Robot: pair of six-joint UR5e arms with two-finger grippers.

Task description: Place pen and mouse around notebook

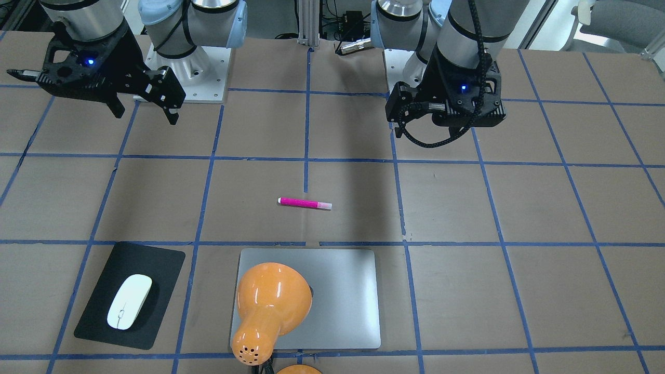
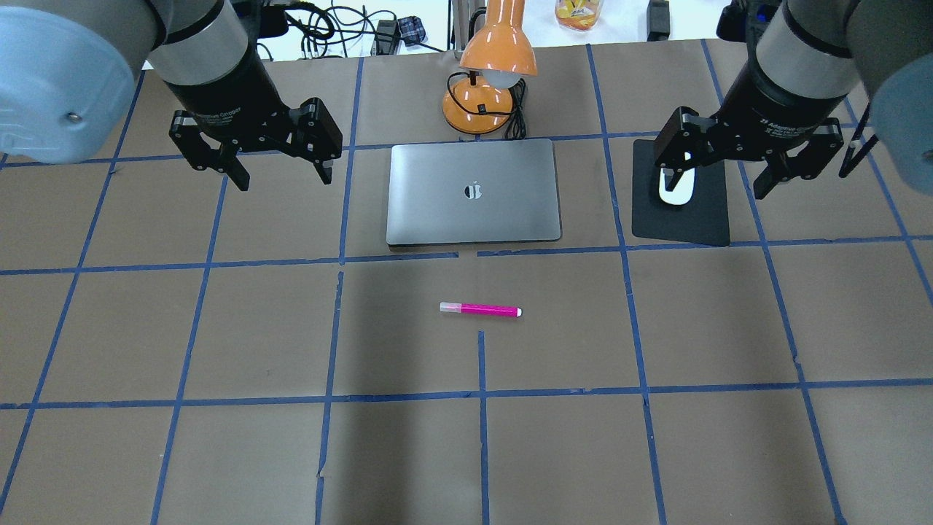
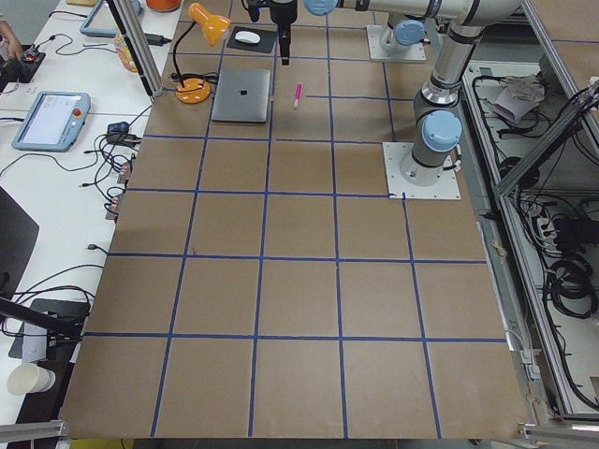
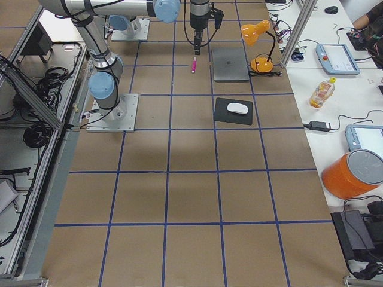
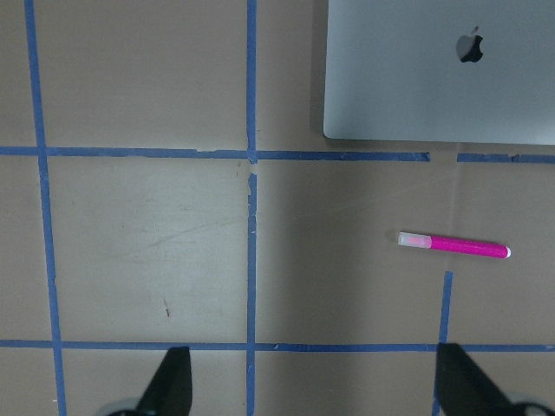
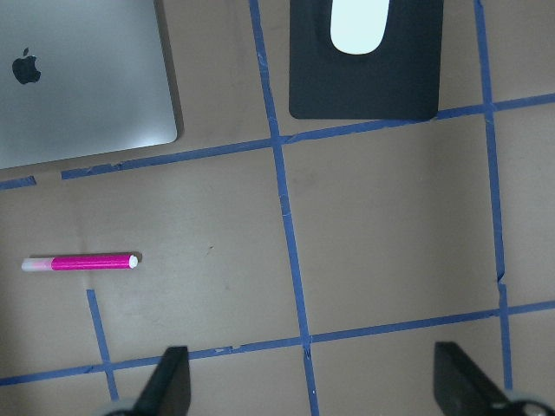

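Toward the far edge of the table (image 2: 219,452), midway along it: the notebook (image 2: 474,219), closed and flat, with the base of an orange desk lamp (image 2: 488,102) just behind it. Off the notebook's right side, apart from it, a black mat (image 1: 156,270) carrying the mouse (image 1: 129,301); nothing else on the mat. On the robot's side of the notebook, near but not touching, the pen (image 2: 481,309), lying bare on the table, roughly parallel to the notebook's long edge, pale tip toward the robot's left. No tray, box or other container among these; only the mat as a carrier.

Left gripper (image 2: 283,179): fingers spread wide, nothing between them, held above the table off the notebook's left side. Right gripper (image 2: 714,188): likewise spread and empty, poised over bare table on the robot's side of the mat.

Judged from the layout: either barely begun or near finished, hard to say which. Mouse off one side, pen off another, so arguably around the notebook already. If a tighter arrangement is wanted, both pieces left to bring in, and neither in hand.
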